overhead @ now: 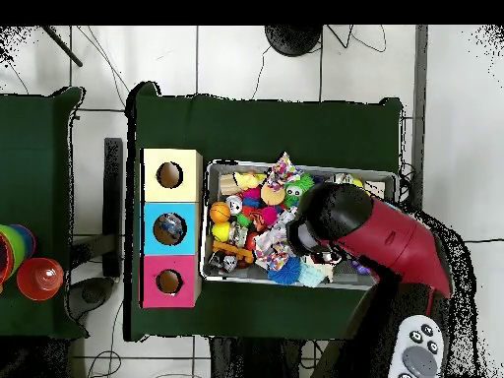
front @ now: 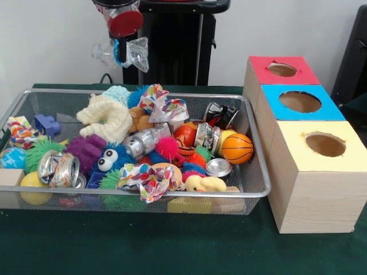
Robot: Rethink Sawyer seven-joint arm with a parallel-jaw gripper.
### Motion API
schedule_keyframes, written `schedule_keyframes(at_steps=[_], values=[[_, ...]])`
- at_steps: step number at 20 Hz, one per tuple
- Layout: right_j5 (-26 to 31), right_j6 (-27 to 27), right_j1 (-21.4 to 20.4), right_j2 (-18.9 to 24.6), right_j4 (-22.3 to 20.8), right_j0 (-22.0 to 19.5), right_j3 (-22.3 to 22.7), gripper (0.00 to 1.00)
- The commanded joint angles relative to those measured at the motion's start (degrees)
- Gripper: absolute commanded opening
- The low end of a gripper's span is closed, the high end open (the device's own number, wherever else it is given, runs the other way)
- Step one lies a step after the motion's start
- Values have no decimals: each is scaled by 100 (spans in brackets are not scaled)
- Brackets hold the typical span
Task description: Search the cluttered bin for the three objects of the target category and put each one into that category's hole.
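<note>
Clutter is seen filling a wire mesh bin (front: 252,189) on the green table (front: 143,246): at the bin's near edge a yellow rubber duck (front: 205,183) and a patterned wrapper (front: 146,179) are laid, with a crushed can (front: 57,168) towards the near-left corner. Farther in, an orange basketball (front: 237,148) is set against the right wall. Just beside the bin's right edge, three boxes are ranged front to back: yellow (front: 321,172), blue (front: 298,103), red (front: 282,70), each holed on top. Above the bin, the gripper (front: 122,52) is held aloft, closed on a crumpled clear plastic bottle (front: 137,54)
</note>
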Motion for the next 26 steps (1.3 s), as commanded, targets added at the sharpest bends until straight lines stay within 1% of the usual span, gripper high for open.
schedule_keyframes(at_steps=[1, 6, 9, 13, 15, 18, 21, 26], values=[[-2871, 1013, -406, 806, 601, -187, 1591, 0], [-2735, 664, -434, 764, 618, -438, 1493, 0], [-2687, 605, -432, 689, 587, -545, 1407, 0], [-2710, 721, -393, 535, 550, -583, 1354, 0], [-2846, 703, -276, 517, 496, -690, 1289, 0], [-2937, 548, -222, 658, 501, -955, 1369, 0], [-2842, 627, -219, 702, 576, -985, 1464, 0], [-2996, 717, -232, 682, 529, -968, 1520, 0]])
